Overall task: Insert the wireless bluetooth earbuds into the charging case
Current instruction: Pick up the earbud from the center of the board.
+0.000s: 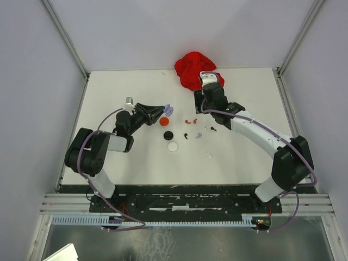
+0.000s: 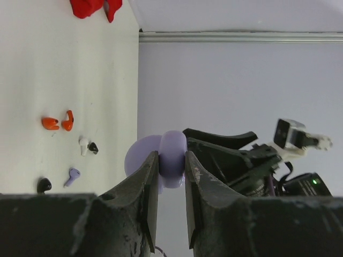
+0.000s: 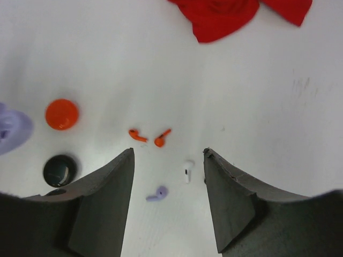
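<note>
Top view, left to right, no finite fuss.

Left arm reaching in from 8 o'clock of table (image 1: pixel 109 87). Left gripper (image 1: pixel 162 112) pinched narrow on lilac charging case (image 1: pixel 169 110); in left wrist view both fingers (image 2: pixel 147 182) pressed flat against its sides, with a rounded lilac part showing behind. Cannot tell whether off the surface or not.

At 6 o'clock of case: red disc (image 1: pixel 164 121), close by. Then black disc (image 1: pixel 168 135) and white disc (image 1: pixel 173 146), strung in a line toward 5 o'clock, each apart from the next.

At 3 o'clock of the discs: wireless bluetooth earbuds (image 3: pixel 162 138), all loose on table, none in case.
- red pair (image 1: pixel 187 121) side by side, near each other.
- black bud (image 1: pixel 186 136) at 6 o'clock of red pair.
- lilac bud (image 1: pixel 199 135) at 3 o'clock of that black one.
- white bud (image 1: pixel 206 129) and second black bud (image 1: pixel 213 129) just beside each other, at 1 o'clock of lilac bud.
- tiny white piece (image 1: pixel 209 155) alone at 5 o'clock of lilac bud, too small to identify.

Right gripper (image 1: pixel 200 104) at 12 o'clock of the bud cluster, jaws spread wide, nothing between them. In right wrist view, red pair and white bud seen through the gap, down on table.

Red cloth (image 1: pixel 194 69) bunched at 12 o'clock edge of table, just behind right wrist.
</note>
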